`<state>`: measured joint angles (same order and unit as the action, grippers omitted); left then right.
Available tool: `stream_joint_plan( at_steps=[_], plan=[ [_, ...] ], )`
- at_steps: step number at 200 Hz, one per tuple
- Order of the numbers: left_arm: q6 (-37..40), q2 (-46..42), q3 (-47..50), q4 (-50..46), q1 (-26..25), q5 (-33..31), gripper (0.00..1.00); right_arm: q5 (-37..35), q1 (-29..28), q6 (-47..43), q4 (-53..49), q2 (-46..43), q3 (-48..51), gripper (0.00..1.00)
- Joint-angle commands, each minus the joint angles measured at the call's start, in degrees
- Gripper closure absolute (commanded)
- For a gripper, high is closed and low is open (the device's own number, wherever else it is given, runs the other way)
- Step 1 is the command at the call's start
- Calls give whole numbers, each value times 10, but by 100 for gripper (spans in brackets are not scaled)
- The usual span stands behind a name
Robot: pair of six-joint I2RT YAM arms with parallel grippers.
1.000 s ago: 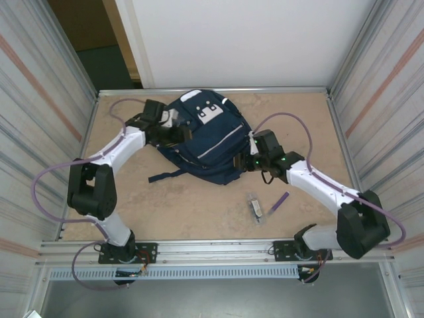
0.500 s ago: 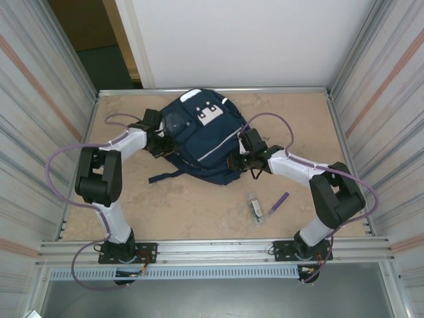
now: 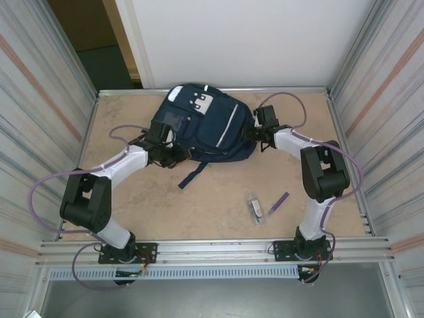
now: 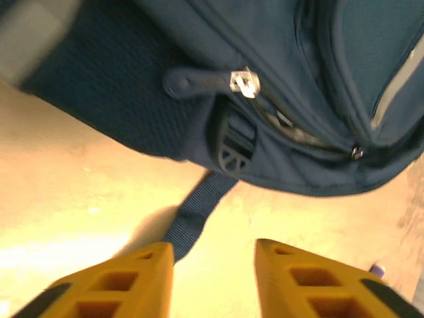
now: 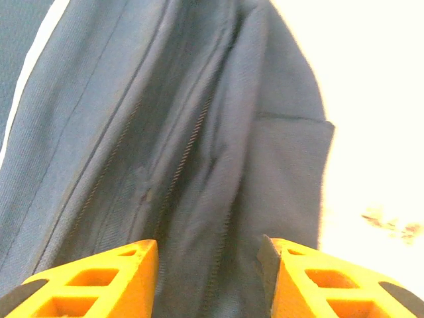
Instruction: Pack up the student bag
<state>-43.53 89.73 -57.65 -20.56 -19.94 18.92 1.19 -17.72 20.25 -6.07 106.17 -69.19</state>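
You had the table (image 3: 218, 199) mostly bare, and the student bag (image 3: 202, 129) lay flat at its far side, close under the back wall, white patches facing up. By my reading the packing was barely under way: the bag's compartments looked zipped or at least not held open, and nothing could be seen going in. Your left gripper (image 3: 173, 154) sat at the bag's near-left edge and your right gripper (image 3: 255, 132) at its right flank. From the left wrist, the left gripper (image 4: 213, 265) was released, its fingers spread over tabletop and part of a strap with nothing gripped between them. From the right wrist, the right gripper (image 5: 209, 265) was likewise released, fingers apart and aimed at the folded navy fabric without pinching it. A dark strap (image 3: 193, 171) trailed from the bag toward the near side, its end lying just beside your left finger. Still outside the bag were a purple pen (image 3: 279, 201) and a small grey item (image 3: 255, 207), lying near each other and well apart from the bag; those were presumably left to pack. The zipper pull (image 4: 244, 82) sat above a black buckle (image 4: 233, 144). Compared with half a second earlier, the bag had shifted farther back and turned, the strap had swung from pointing left to pointing near, and the pen and grey item had not moved.
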Motion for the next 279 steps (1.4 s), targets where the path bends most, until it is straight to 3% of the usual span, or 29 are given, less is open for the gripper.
stream_joint_plan(
  at_steps=[1, 27, 48, 94, 111, 132, 155, 183, 213, 226, 251, 279],
  plan=[
    [-10, -6, -20, -7, 53, -18, 56, -17, -6, 25, -35, -68, 15, 52],
    [3, 47, -61, 24, 88, 2, 51, -10, -58, 36, -44, -132, 62, 51],
    [14, 91, -101, 38, 92, -27, 47, -9, -124, 67, -22, -159, 95, 50],
    [-26, 182, -143, 93, 93, -49, 48, -97, -228, 92, 38, -118, 90, 50],
    [-34, 206, -145, 115, 91, -63, 60, -108, -236, 100, 36, -85, 74, 50],
    [-43, 213, -139, 122, 85, -73, 86, -118, -232, 103, 38, -54, 68, 49],
    [-34, 172, -111, 116, 64, -72, 100, -113, -209, 89, 15, -32, 55, 49],
    [-23, 107, -78, 99, 41, -55, 100, -72, -144, 67, -1, 2, 40, 49],
    [-41, 56, -40, 98, 20, -26, 100, 23, -106, 6, -12, -15, 30, 50],
    [-61, 34, -21, 104, 11, -25, 100, 21, -114, -5, -55, -43, 13, 49],
    [-93, 18, -8, 117, -7, -7, 100, -64, -166, 23, -127, -106, 11, 47],
    [-105, 15, -15, 112, -15, 11, 100, -102, -240, 103, -118, -155, 58, 46]
  ],
)
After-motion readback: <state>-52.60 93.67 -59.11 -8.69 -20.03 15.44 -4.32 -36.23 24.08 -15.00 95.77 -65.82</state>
